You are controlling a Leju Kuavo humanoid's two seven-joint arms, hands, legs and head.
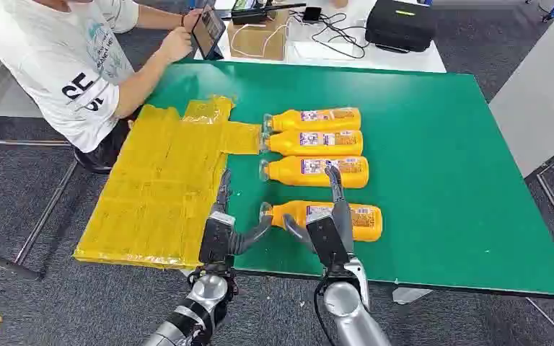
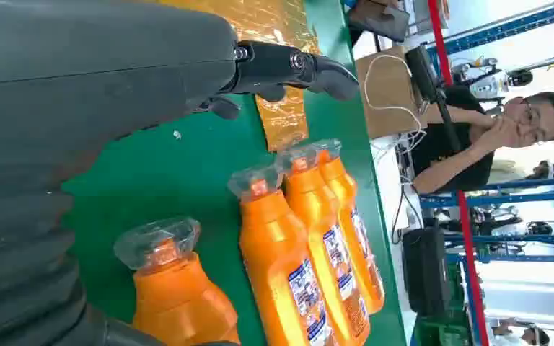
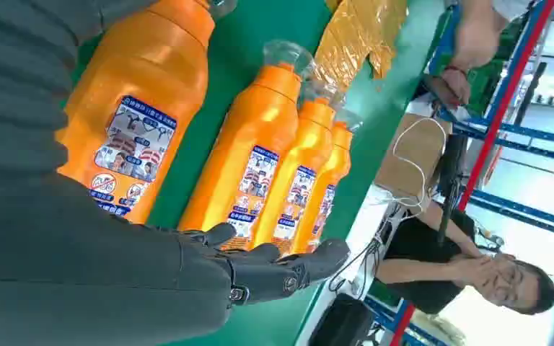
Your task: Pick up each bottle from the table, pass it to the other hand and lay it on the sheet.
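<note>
Four orange bottles with clear caps lie side by side on the green table [image 1: 440, 144], caps toward the yellow sheet [image 1: 159, 187]. The nearest bottle [image 1: 364, 220] lies apart from the other three [image 1: 316, 142]. My right hand [image 1: 332, 227] hovers over the nearest bottle [image 3: 144, 108], fingers [image 3: 281, 270] stretched out and thumb spread, gripping nothing. My left hand [image 1: 220, 234] is at the sheet's near right edge, open, thumb pointing toward that bottle's cap [image 2: 159, 241]. Its fingers [image 2: 288, 68] reach out over the sheet [image 2: 281, 115].
A person in a white T-shirt [image 1: 65, 58] sits at the table's far left corner holding a tablet [image 1: 209, 29]. Behind the table stand a cardboard box [image 1: 260, 40] and a black case [image 1: 400, 25]. The table's near edge runs just under my hands.
</note>
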